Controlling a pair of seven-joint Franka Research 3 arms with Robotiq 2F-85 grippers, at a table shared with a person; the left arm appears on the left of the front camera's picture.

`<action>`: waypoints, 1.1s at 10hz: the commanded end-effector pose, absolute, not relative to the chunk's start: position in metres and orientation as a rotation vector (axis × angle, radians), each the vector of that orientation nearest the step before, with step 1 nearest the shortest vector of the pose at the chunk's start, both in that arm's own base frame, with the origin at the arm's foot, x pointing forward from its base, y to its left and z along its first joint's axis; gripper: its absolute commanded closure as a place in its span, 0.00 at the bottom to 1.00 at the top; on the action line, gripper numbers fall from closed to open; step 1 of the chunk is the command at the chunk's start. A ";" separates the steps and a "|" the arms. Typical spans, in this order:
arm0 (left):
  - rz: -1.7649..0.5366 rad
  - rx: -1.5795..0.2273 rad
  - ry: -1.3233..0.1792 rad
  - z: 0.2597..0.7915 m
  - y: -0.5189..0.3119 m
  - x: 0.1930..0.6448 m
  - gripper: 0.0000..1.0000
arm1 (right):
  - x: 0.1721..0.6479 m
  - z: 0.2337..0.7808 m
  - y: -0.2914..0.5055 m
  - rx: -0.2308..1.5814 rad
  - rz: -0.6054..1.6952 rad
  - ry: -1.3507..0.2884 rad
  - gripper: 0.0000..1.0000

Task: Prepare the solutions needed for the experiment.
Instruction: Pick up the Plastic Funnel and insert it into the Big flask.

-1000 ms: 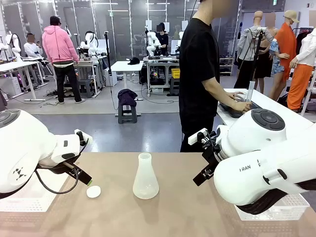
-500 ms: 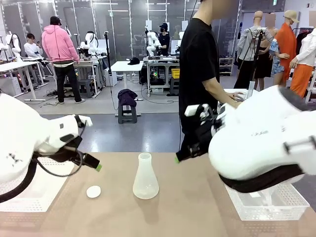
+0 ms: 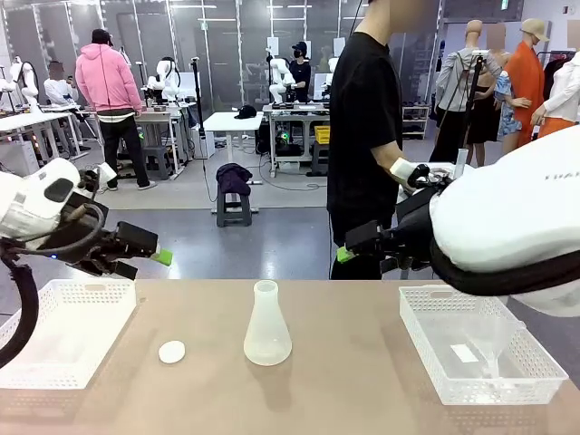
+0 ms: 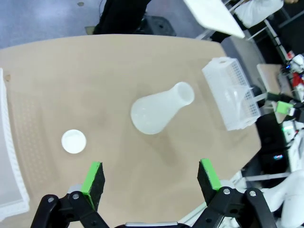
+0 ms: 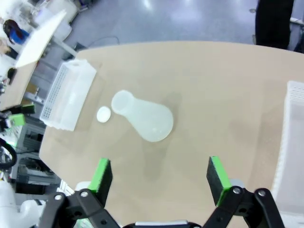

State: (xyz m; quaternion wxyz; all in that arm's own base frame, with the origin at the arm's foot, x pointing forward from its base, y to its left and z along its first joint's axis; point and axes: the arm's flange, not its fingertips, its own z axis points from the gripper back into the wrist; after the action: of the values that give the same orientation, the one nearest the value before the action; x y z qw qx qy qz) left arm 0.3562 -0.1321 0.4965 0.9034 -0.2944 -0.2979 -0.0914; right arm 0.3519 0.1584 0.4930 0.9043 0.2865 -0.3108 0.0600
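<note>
A frosted white conical flask stands upright at the middle of the tan table. Through its wall I cannot make out the solutions. The left wrist view looks down on the flask, and so does the right wrist view. A small white round cap lies on the table to its left. My left gripper hovers high over the table's far left edge, open and empty. Over the far right edge my right gripper hangs just as high, also open and empty.
A white mesh basket sits at the left edge. Another white basket at the right holds a clear item. A person in a black shirt stands beyond the table, hands at a side table.
Both arms have lifted up and drawn back from low over the table, uncovering the two baskets. The flask and cap have not moved. Both grippers stay open.
</note>
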 end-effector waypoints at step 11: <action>0.084 -1.443 -0.360 0.492 -0.112 0.342 0.00 | 0.334 0.484 0.160 1.118 -0.092 -0.573 0.00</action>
State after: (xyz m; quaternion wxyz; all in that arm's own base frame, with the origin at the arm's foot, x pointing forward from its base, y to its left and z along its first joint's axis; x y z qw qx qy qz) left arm 0.3318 -0.1164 0.5207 0.7593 -0.6232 -0.1872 -0.0016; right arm 0.3276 0.1617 0.5095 0.8295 0.5000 -0.2468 -0.0318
